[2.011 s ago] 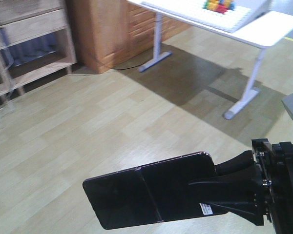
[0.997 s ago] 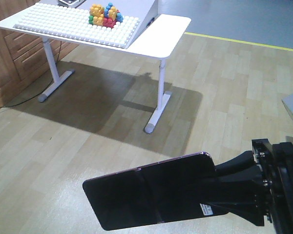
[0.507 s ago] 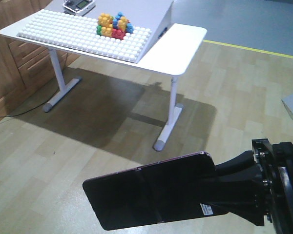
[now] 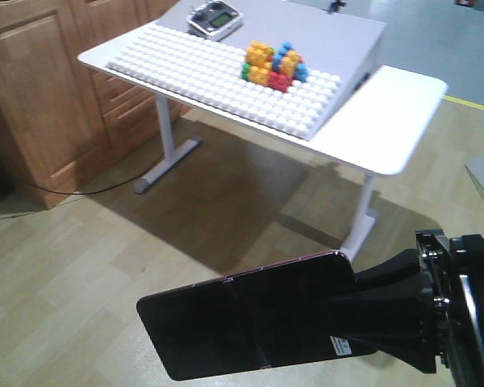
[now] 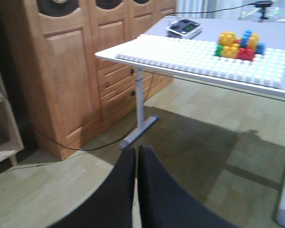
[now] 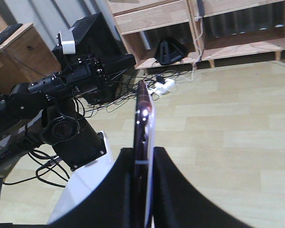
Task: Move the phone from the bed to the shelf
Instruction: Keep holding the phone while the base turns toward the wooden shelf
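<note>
We had the phone (image 4: 246,322) off the bed, clamped by one end in our right end effector (image 4: 343,300) and held on edge above the wood floor (image 4: 81,266), so the pickup looked done. Our left end effector (image 5: 136,164) carried nothing, its fingers pressed together. The shelf (image 6: 154,19) stood well apart in the right wrist view; reaching it and setting the phone down remained.
</note>
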You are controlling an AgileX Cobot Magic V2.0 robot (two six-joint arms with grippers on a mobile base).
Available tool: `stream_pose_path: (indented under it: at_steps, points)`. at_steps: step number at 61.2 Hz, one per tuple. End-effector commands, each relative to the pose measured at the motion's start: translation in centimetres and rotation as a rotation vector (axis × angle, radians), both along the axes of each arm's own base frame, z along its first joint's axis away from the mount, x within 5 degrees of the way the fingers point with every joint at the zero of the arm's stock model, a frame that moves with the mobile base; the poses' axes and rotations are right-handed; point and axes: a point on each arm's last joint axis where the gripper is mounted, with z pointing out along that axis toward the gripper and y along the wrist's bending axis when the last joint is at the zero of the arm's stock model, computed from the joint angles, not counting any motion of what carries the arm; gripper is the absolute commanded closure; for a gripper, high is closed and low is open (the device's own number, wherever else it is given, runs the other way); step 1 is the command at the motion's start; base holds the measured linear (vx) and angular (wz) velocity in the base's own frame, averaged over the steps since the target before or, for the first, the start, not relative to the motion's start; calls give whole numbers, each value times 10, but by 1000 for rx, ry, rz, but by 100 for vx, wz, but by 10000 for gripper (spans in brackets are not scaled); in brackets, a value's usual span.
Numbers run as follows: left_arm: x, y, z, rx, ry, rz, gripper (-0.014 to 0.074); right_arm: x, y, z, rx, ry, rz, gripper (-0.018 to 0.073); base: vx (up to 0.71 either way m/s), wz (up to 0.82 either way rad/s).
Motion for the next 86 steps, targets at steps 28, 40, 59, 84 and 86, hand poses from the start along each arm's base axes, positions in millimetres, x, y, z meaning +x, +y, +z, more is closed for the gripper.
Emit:
stream_pose_path:
  at_steps: [28,40,59,84,86]
  points:
    - [0,1,6,-6,-77,11,596,-6,2,17,107,-8,46,564,32,39]
    - [0,1,6,-6,-77,11,596,-6,2,17,107,-8,46,564,32,39]
    - [0,1,6,-6,-77,11,596,-6,2,17,107,-8,45,564,32,38]
    - [0,1,6,-6,-77,11,596,-6,2,17,107,-8,46,564,34,37]
    - [0,1,6,-6,-77,11,596,-6,2,17,107,-8,46,564,36,41]
